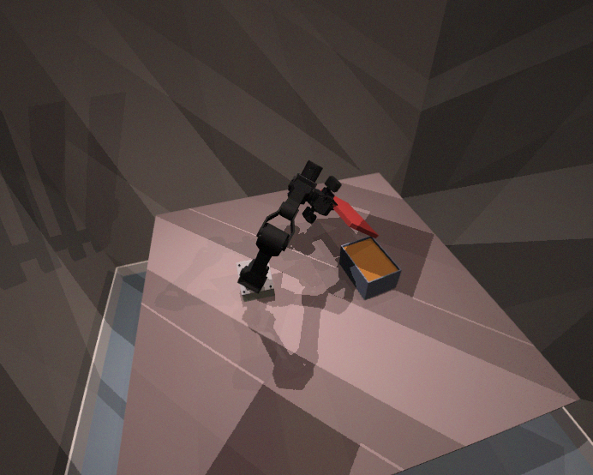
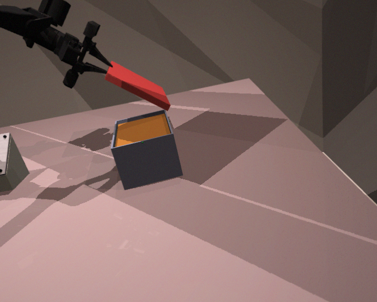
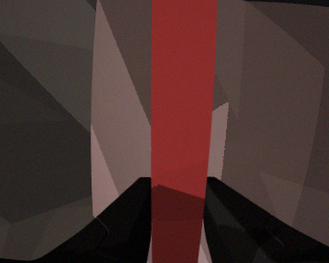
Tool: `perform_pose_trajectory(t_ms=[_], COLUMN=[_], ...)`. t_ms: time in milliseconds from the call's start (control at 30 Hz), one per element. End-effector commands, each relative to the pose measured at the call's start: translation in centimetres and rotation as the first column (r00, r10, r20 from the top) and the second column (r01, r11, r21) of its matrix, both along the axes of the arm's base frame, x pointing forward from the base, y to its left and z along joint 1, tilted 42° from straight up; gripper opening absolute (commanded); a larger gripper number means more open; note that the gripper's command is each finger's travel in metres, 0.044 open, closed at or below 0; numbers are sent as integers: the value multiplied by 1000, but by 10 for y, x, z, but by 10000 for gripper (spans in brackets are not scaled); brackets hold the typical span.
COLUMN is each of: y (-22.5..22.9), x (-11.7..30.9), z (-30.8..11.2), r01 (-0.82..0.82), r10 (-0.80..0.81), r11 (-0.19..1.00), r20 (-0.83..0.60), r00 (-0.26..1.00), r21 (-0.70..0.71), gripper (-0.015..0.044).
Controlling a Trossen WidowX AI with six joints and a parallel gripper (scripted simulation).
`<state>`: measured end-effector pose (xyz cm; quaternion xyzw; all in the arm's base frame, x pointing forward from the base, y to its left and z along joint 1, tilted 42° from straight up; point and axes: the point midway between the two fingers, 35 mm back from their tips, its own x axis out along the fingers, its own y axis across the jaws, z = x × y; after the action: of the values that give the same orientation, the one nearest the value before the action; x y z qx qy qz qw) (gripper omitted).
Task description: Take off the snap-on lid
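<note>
The red lid (image 1: 353,213) (image 2: 138,82) (image 3: 183,86) is off the box and in the air, sloping down and away from the fingers, with its far end lowest. My gripper (image 1: 334,202) (image 2: 109,69) (image 3: 176,188) is shut on the lid's upper end. The blue-grey storage box (image 1: 383,284) (image 2: 148,164) stands upright and open on the table, with an orange inside. In the exterior view the lid's low end shows just above and behind the box's far rim; the exact gap is unclear. The box is not visible in the wrist view.
The pink table (image 1: 414,357) (image 2: 214,260) extends around the box; its back edge shows beyond the lid. The arm's base (image 1: 265,288) (image 2: 17,170) stands left of the box. Hard shadows and bright bands cross the table.
</note>
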<state>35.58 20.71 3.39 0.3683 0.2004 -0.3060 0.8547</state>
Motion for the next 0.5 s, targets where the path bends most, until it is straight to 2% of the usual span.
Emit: perform_pose_trajectory(t_ms=[0, 467], y=[10, 31], x=[0, -6], z=[0, -17], r01=[-1, -1], r10=[1, 1], r11=[1000, 1000], r20=[16, 16], r00=[1000, 1000], r21=[12, 14], gripper=[0, 0])
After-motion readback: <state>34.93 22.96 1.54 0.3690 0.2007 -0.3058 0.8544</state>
